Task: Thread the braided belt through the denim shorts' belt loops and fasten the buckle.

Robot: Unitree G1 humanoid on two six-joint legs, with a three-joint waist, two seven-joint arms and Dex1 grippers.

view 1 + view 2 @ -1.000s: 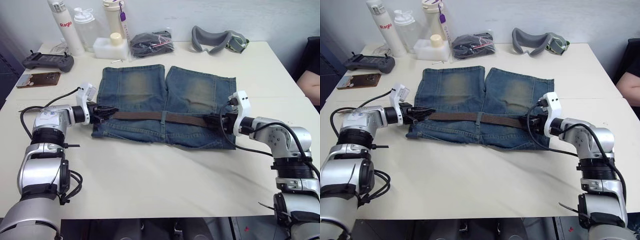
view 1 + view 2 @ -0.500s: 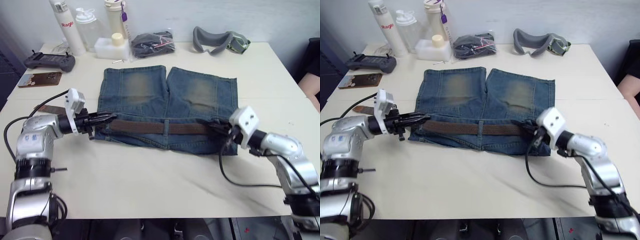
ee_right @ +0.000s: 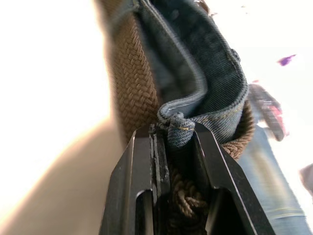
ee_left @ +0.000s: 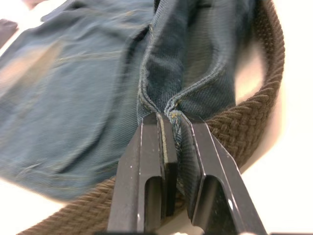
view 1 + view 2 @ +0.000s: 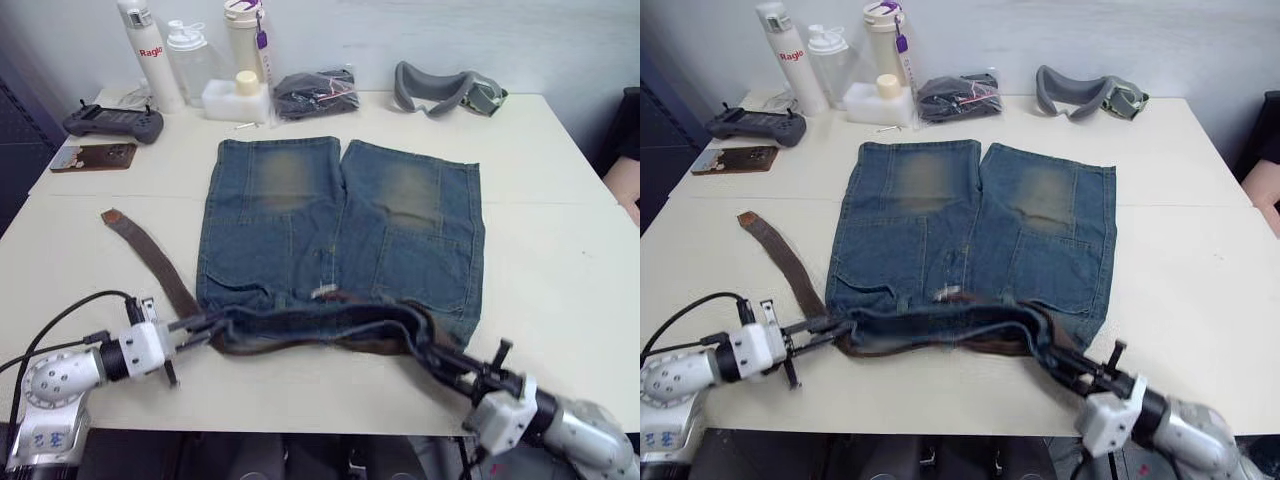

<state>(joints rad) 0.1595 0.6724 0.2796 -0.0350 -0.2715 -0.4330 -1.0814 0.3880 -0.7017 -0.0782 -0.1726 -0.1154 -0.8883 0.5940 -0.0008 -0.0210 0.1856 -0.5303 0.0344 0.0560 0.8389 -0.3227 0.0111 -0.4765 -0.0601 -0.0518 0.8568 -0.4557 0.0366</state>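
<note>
We are gripping the denim shorts [image 5: 340, 225] at both ends of the waistband, which is lying along the near edge of the bench [image 5: 560, 250] with the legs pointing away from us. Our left pincer [image 5: 200, 326] is closing on the left corner of the waistband; in the left wrist view the fold of denim is sitting pinched between the two black fingers [image 4: 146, 161]. Our right pincer [image 5: 440, 357] is clamping the right corner, and in the right wrist view a bunched knot of denim is wedged between its fingers [image 3: 137, 176], with braided strap lying in the gap below it.

The braided belt [image 5: 150, 255] is running along the waistband, bowing out below it toward the bench edge, and its free end is trailing off to the left across the bare bench, well apart from the shorts. We cannot make out the buckle or the individual belt loops here.

At the far edge are standing three bottles [image 5: 185, 60], with a black bundle in a clear bag [image 5: 315, 92] and a grey goggle strap [image 5: 445, 88] beside them.
</note>
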